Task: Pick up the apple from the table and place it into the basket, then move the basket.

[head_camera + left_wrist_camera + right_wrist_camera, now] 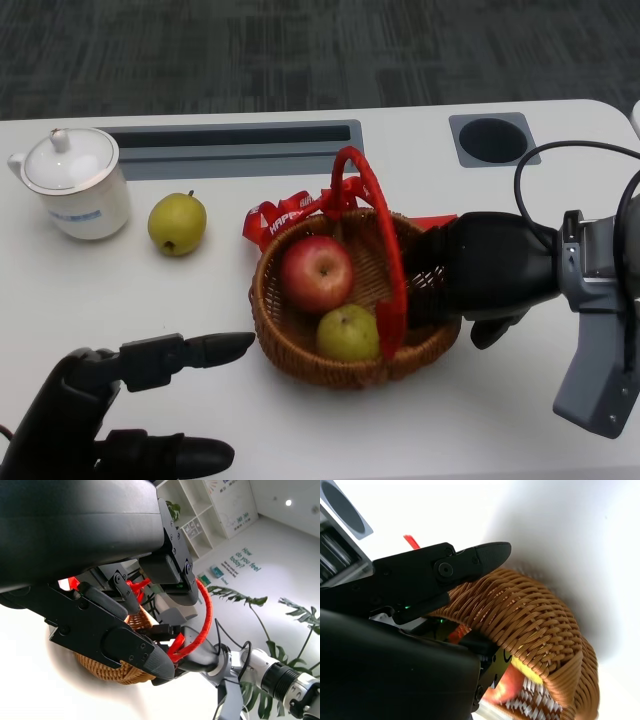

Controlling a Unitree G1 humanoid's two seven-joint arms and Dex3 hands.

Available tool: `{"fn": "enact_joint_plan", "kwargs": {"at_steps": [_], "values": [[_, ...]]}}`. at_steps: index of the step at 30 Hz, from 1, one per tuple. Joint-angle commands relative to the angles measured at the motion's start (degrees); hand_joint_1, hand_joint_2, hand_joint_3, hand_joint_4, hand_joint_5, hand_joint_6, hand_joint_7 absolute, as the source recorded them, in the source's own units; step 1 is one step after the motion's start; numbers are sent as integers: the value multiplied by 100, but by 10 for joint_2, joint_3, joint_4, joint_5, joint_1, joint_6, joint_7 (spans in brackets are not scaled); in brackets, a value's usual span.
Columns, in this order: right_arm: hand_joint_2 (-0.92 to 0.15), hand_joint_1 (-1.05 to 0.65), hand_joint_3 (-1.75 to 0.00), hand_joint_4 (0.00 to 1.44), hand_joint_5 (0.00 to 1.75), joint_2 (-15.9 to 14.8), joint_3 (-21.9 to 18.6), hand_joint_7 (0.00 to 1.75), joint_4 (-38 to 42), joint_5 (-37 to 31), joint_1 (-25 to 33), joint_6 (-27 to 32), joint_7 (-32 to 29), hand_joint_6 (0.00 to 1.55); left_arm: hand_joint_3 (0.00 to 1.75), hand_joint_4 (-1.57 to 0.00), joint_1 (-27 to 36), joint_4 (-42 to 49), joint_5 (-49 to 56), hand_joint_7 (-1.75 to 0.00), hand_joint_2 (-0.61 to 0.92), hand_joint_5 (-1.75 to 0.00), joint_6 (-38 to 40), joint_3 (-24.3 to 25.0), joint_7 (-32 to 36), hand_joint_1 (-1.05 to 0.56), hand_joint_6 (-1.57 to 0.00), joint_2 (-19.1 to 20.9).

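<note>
Red apple point(316, 273) in the wicker basket point(290, 345) — beside a pear point(347, 333). Right hand point(478, 268) open around the basket's rim. Left hand point(120, 400) nearby — fingers apart, holding nothing.

In the head view the left hand point(120, 415) is cut off by the near edge. The fingers point(425, 275) of the right hand point(480, 270) are partly hidden behind the basket point(300, 345) rim and its red handle point(385, 250). In the right wrist view the apple point(502, 687) is blurred and mostly hidden by the basket wall.
</note>
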Motion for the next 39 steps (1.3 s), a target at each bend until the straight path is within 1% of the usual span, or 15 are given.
{"fn": "enact_joint_plan", "kwargs": {"at_steps": [1,4,7,10,11,13,15,17,21,24,28,30,33,35,39], "values": [[-88,-59,-1,64,4,5,-3,1,16,19,1,2,59,57,0,-95,12,-11,10,-1,77,-2,-16,8,18,-54,-83,-8],[-88,-49,0,73,8,8,-17,3,21,47,6,-3,107,63,0,-96,21,-17,14,-1,78,-2,-21,11,27,-54,-84,-17],[-90,-43,-1,94,15,13,-35,7,22,78,12,-7,160,81,1,-96,29,-20,20,-1,78,-2,-30,14,35,-54,-84,-24],[-86,-30,0,111,24,16,-42,6,16,96,15,-11,185,95,0,-96,34,-21,23,-1,79,-2,-38,17,43,-54,-85,-28],[-84,-26,0,111,32,17,-42,4,14,100,16,-12,189,96,0,-96,36,-21,25,-1,79,-2,-41,19,46,-54,-85,-30],[-82,-22,0,103,59,18,-44,2,12,108,17,-14,194,97,0,-97,40,-23,29,-1,79,-2,-46,21,52,-54,-86,-33],[-82,-20,0,95,69,19,-45,0,10,114,17,-16,192,97,0,-97,40,-23,29,-1,79,-2,-53,22,56,-54,-87,-36],[-82,-19,0,92,60,20,-45,1,6,115,16,-16,183,94,0,-98,40,-24,27,-1,79,-2,-56,21,57,-54,-87,-38],[-83,-20,-1,96,40,21,-46,0,2,119,14,-23,167,88,0,-99,42,-25,29,-1,79,-2,-60,22,59,-53,-88,-43],[-85,-23,-1,99,39,21,-47,0,0,121,11,-32,160,85,0,-99,42,-25,32,-1,79,-2,-60,24,62,-54,-89,-46],[-86,-26,-1,95,36,20,-52,0,-2,126,12,-47,151,85,0,-100,42,-23,39,-1,79,-2,-63,26,70,-54,-90,-48],[-88,-27,-1,97,37,21,-60,0,1,133,16,-54,154,85,0,-100,44,-22,39,-1,79,-2,-67,27,73,-54,-90,-47],[-91,-31,-6,101,51,24,-81,1,9,156,22,-45,182,87,0,-100,50,-24,32,-1,79,-1,-73,24,75,-53,-90,-47],[-92,-35,-13,99,59,29,-105,1,18,182,26,-24,223,88,0,-100,56,-28,27,-1,79,-1,-77,22,76,-53,-90,-46],[-92,-37,-21,96,55,34,-151,0,30,230,33,23,305,89,0,-100,71,-41,24,0,79,-1,-78,20,76,-53,-90,-45]]}}
